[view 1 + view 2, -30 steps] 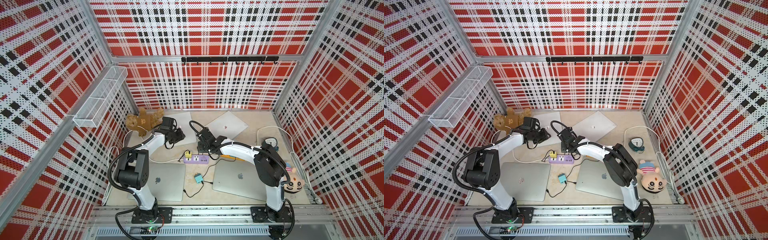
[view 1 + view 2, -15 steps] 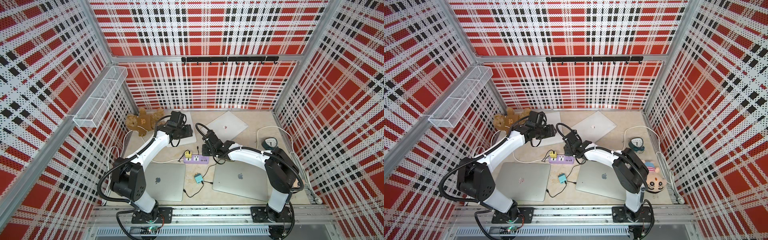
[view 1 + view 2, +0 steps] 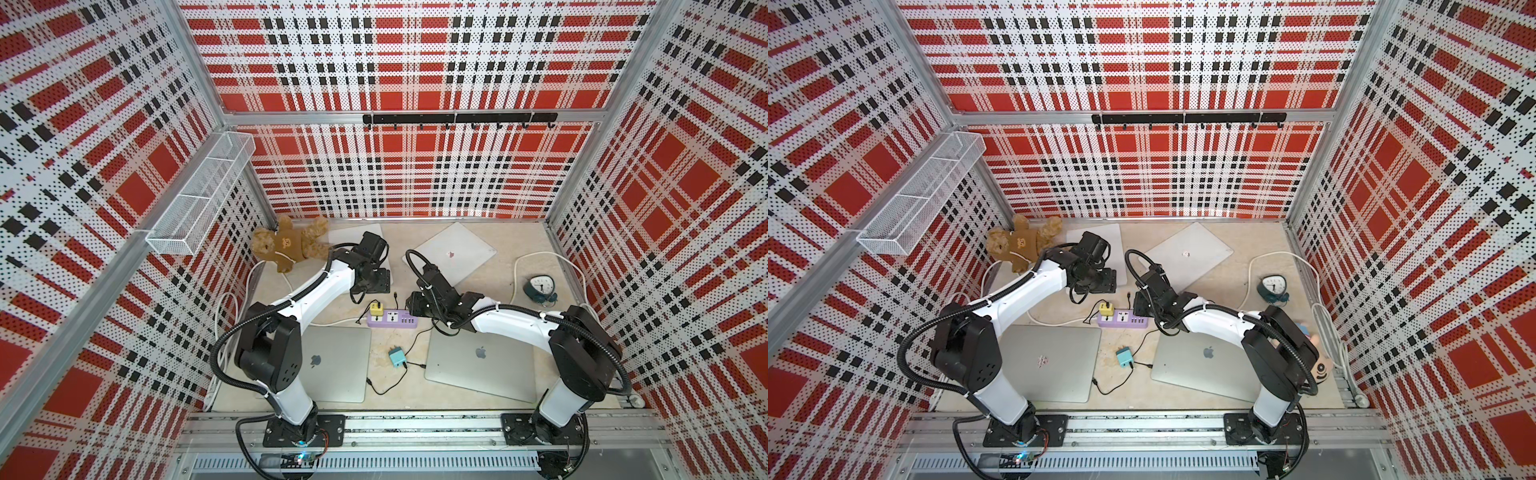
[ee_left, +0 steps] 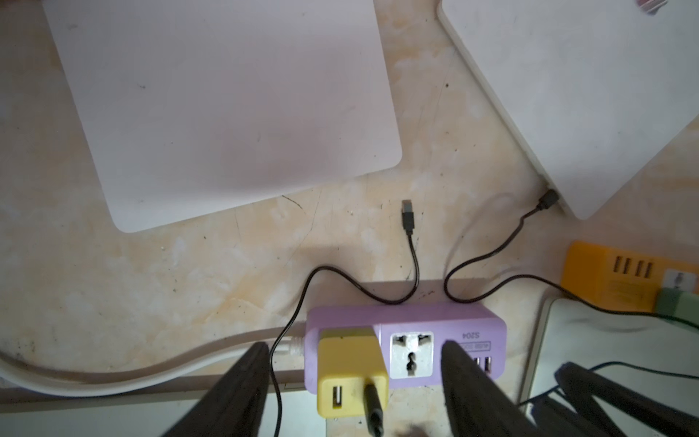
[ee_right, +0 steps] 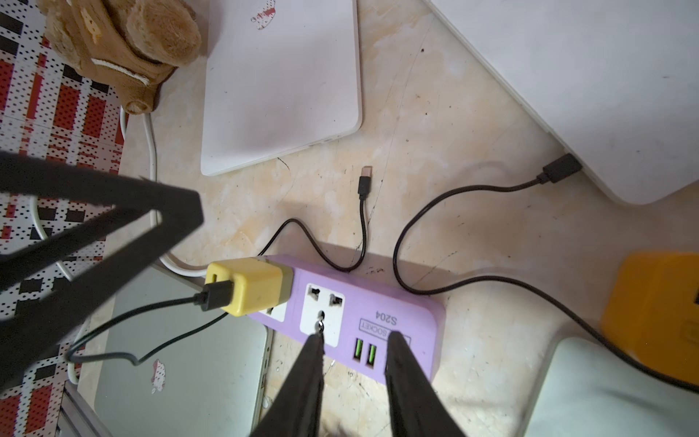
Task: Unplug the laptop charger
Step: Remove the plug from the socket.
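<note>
Yellow charger point(image 4: 351, 372) still sat in the purple strip point(image 4: 446, 321), its cable end point(image 4: 407, 217) free near the white laptop point(image 4: 227, 106): half done, I judged, with left gripper point(image 4: 355, 346) wide and empty, right gripper point(image 5: 355, 336) narrow.

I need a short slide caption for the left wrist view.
Open left end effector near the yellow charger plugged into the purple power strip.

Brown teddy bear point(image 3: 291, 246) lying in far left corner; dark alarm clock point(image 3: 540, 286) near right wall; white wire basket point(image 3: 199, 195) on left wall; black hook rail point(image 3: 457, 119) on back wall.
</note>
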Controlling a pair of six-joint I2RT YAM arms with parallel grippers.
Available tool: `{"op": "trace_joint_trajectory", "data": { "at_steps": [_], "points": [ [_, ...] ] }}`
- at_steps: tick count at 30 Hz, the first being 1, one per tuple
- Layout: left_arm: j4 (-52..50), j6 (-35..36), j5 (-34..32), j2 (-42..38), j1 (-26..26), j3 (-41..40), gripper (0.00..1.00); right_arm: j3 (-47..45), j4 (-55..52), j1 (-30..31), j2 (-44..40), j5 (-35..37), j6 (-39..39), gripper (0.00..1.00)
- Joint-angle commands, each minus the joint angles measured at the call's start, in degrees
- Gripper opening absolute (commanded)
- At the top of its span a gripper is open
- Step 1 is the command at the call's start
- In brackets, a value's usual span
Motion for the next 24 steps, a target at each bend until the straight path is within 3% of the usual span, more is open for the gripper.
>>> {"op": "trace_joint_trajectory", "data": {
  "at_steps": [1, 19, 24],
  "points": [
    [-3.3, 1.2, -1.9, 1.8, -1.0, 0.6, 0.75, -0.8, 2.1, -0.4, -1.6, -0.8, 1.1, 0.32],
    [-7.9, 4.7, -0.6, 8.3, -2.4, 3.8, 0.68, -0.7, 1.6, -1.1, 0.7, -2.1, 0.8, 0.32],
    [-8.3, 4.7, 0.3, 8.9, -2.4, 4.2, 0.61, -0.3, 1.6, -1.1, 1.7, -2.6, 0.8, 0.32]
  ]
}}
